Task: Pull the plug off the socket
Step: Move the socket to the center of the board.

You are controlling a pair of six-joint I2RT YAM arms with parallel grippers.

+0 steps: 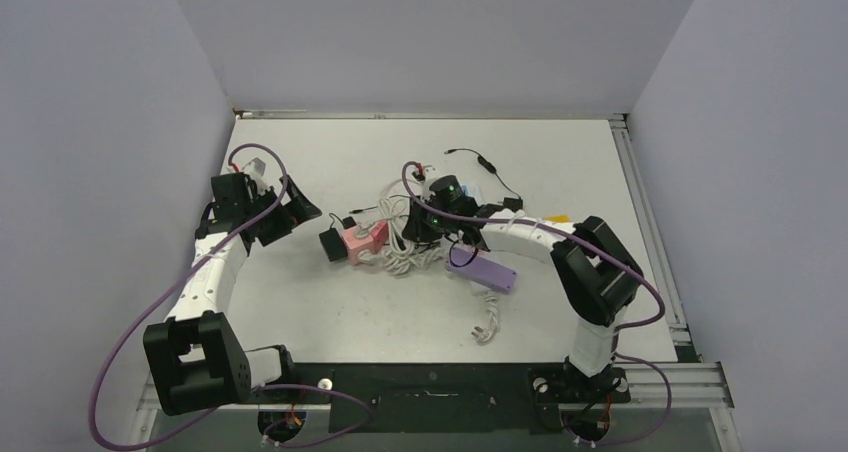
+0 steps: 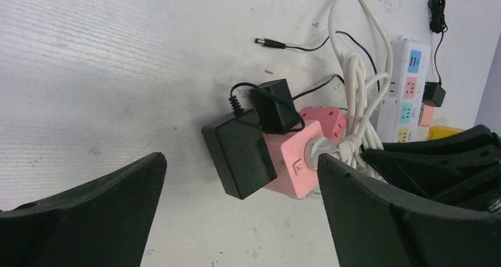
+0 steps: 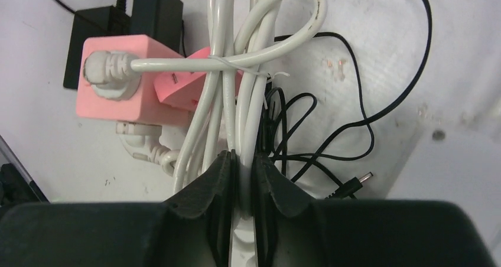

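A pink cube socket point(image 1: 362, 240) point(image 2: 293, 160) point(image 3: 118, 95) lies mid-table. A large black plug point(image 2: 239, 152) point(image 1: 332, 244) sits in its left face and a smaller black plug point(image 2: 273, 106) in the adjoining face. A bundled white cable point(image 3: 242, 101) runs from the socket's front. My right gripper point(image 3: 242, 158) point(image 1: 420, 234) is shut on a strand of that white cable, just right of the socket. My left gripper point(image 2: 239, 160) point(image 1: 300, 210) stands wide open to the socket's left, looking at the large black plug and touching nothing.
A white power strip point(image 2: 407, 90) lies to the right of the cable bundle. A purple power strip point(image 1: 485, 269) and a loose white plug point(image 1: 485, 329) lie in front of the right arm. Thin black wires with a barrel jack point(image 3: 360, 180) tangle around the bundle.
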